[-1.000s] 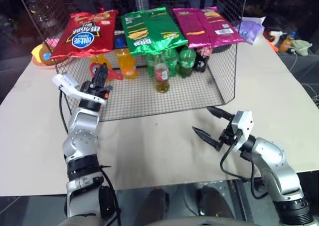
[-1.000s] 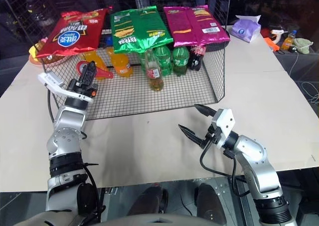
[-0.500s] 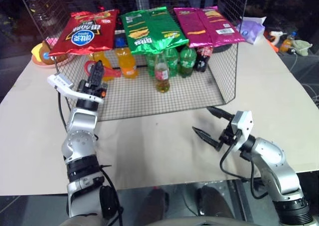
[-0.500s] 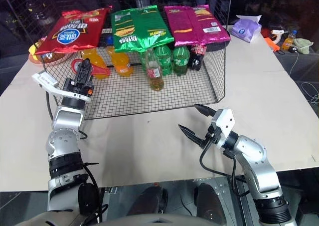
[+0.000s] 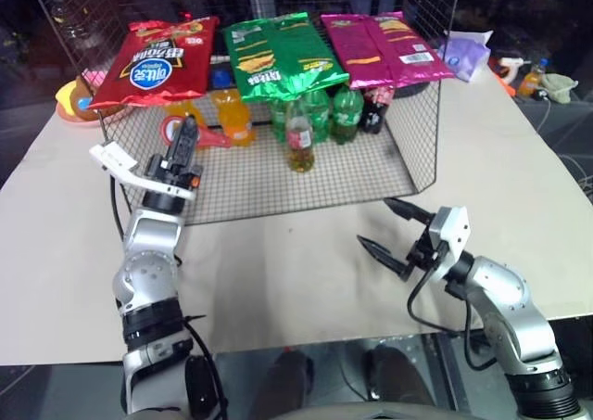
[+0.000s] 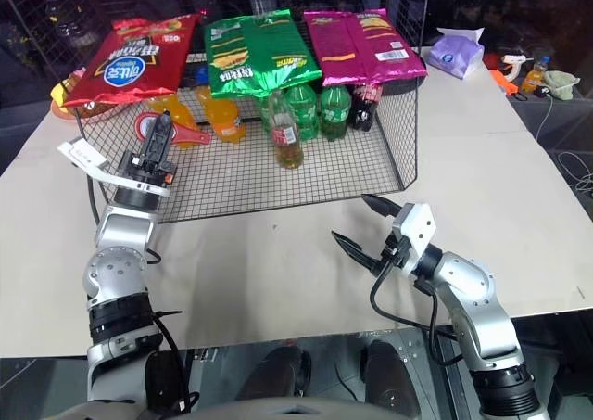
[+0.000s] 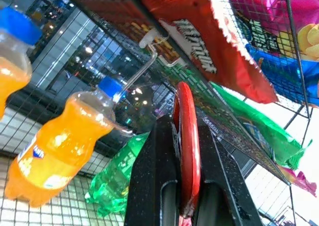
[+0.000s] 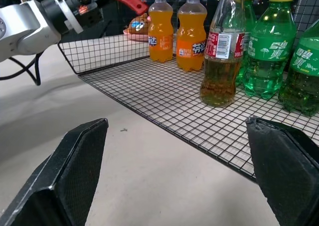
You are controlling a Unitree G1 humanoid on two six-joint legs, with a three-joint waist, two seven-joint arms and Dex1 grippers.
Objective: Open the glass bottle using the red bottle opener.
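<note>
**Opener in the left gripper, bottle standing on the wire rack**

The left gripper point(image 5: 188, 133) is raised over the left front part of the wire rack point(image 5: 352, 174), its two black fingers pressed together on the red bottle opener point(image 7: 188, 146). In the left wrist view the opener stands edge-on between the fingers, its red rim rising above their tips. In the head views the ring-shaped head point(image 5: 172, 129) shows just left of the fingers, and a red end pokes out to their right, toward the orange soda bottles point(image 5: 233, 116).

The glass bottle point(image 5: 300, 138) stands upright on the mesh floor of the rack, near its middle and in front of the green soda bottles point(image 5: 346, 114). It holds amber liquid, has a red label round its middle, and its neck reaches up under the lower edge of the green snack bag point(image 5: 281, 57). The bottle is well apart from the opener and from both grippers.

The right gripper point(image 5: 396, 232) hangs over the bare bench point(image 5: 278, 281) in front of the rack's right half, its fingers spread wide with nothing between them. In the right wrist view the two fingers frame the bottle and the soda bottles behind it.

A red snack bag point(image 5: 157, 60) and a magenta snack bag point(image 5: 387, 47) hang along the top of the rack beside the green one. A dark cola bottle point(image 5: 375, 109) stands at the right end of the row.
</note>
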